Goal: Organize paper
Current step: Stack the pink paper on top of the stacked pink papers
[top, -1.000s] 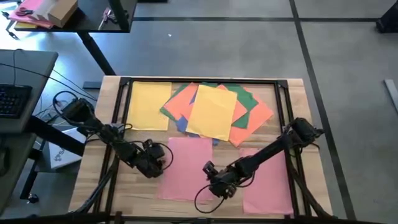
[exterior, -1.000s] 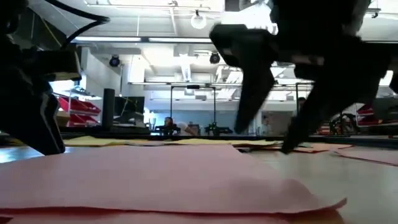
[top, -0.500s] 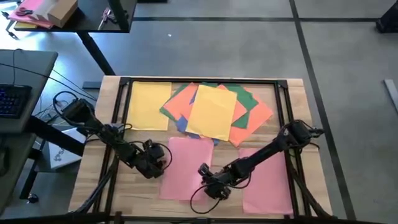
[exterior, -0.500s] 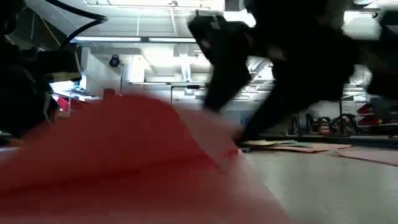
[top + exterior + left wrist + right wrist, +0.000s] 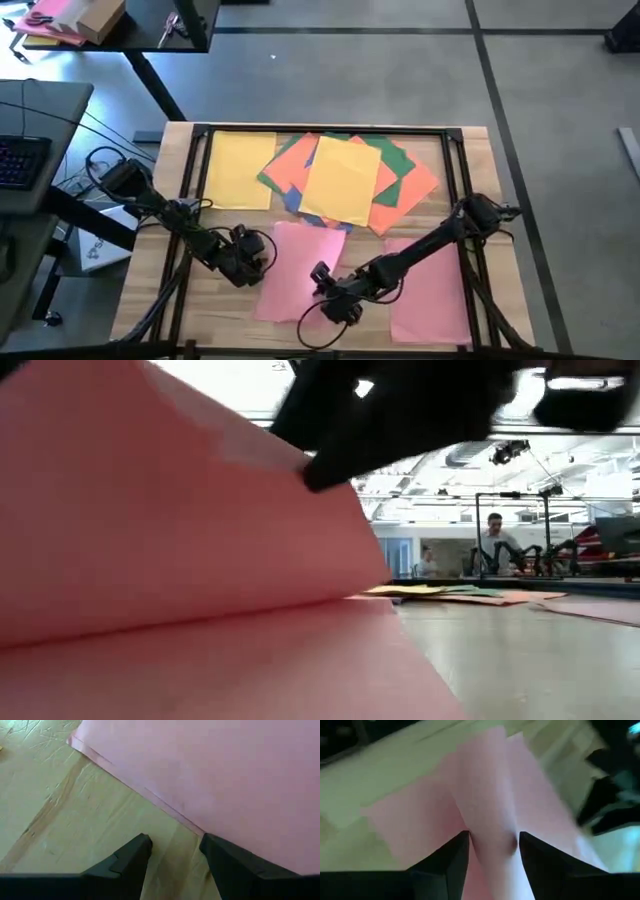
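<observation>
A pink sheet of paper (image 5: 295,262) lies near the table's front middle. My right gripper (image 5: 322,284) stands open around its right near part, which is raised from the table (image 5: 150,530). My left gripper (image 5: 256,262) stands open just off that sheet's left edge (image 5: 165,810), with bare wood between its fingers. A second pink sheet (image 5: 430,290) lies flat at the near right. A yellow sheet (image 5: 238,170) lies flat at the far left. Beside it is a loose pile of orange, green, blue and yellow sheets (image 5: 345,180). My right gripper has a raised ridge of the pink sheet (image 5: 492,820) between its two fingers, near the sheet's right near corner. It comes slanting down from the table's right side. That part of the sheet stands up off the table, bowed, while its far end (image 5: 305,232) stays on the wood.
A black frame (image 5: 195,180) runs around the work area on the wooden table (image 5: 160,300). Cables trail from both arms over the near edge. Bare wood shows at the near left and between the two pink sheets. People stand in the room beyond.
My right gripper has gone toward the table's left and near edge. The pink sheet's right near part has come up off the table and bowed over toward the left. Its far end has stayed in place.
</observation>
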